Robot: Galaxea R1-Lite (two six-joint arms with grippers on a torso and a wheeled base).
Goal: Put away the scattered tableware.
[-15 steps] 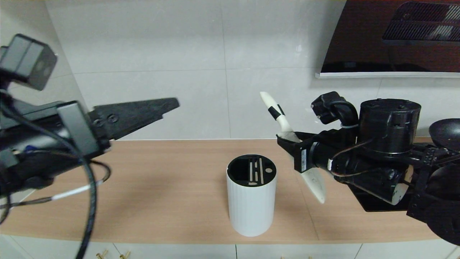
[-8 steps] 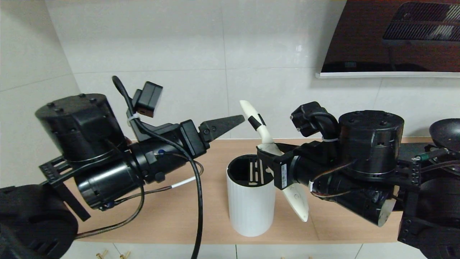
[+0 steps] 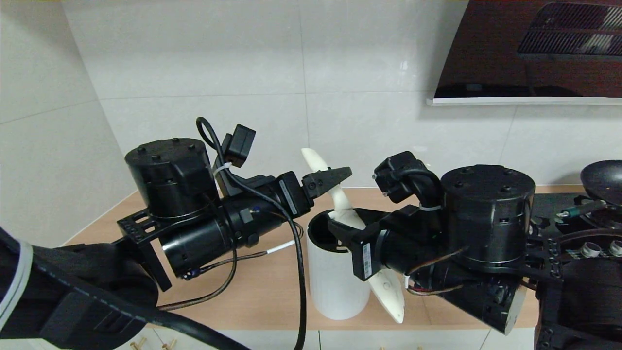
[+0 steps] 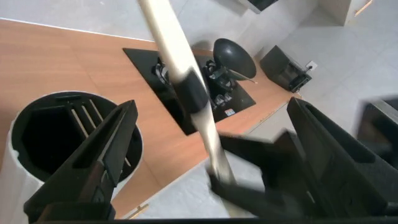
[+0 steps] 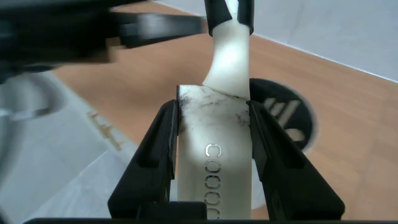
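Observation:
A white utensil (image 3: 340, 199) with a black band on its handle is tilted over the white cylindrical holder (image 3: 335, 287), blade end down past the holder's right side. My right gripper (image 3: 345, 228) is shut on its wide middle; in the right wrist view the right gripper (image 5: 213, 109) clamps the utensil (image 5: 214, 143) from both sides, with the holder's black slotted top (image 5: 286, 118) behind. My left gripper (image 3: 333, 177) is open at the handle's upper part. In the left wrist view the left gripper (image 4: 211, 109) has the handle (image 4: 186, 87) between its spread fingers, above the holder (image 4: 56, 134).
The holder stands near the front edge of a wooden counter (image 3: 243, 272) against a tiled wall. A black cooktop with a dark pan (image 3: 602, 180) lies at the right, under a dark range hood (image 3: 534, 48). The cooktop and pan (image 4: 233, 56) also appear past the handle.
My right gripper carried the utensil leftward and lower until it hangs over the holder. My left arm swung in from the left and brought its open fingers around the handle.

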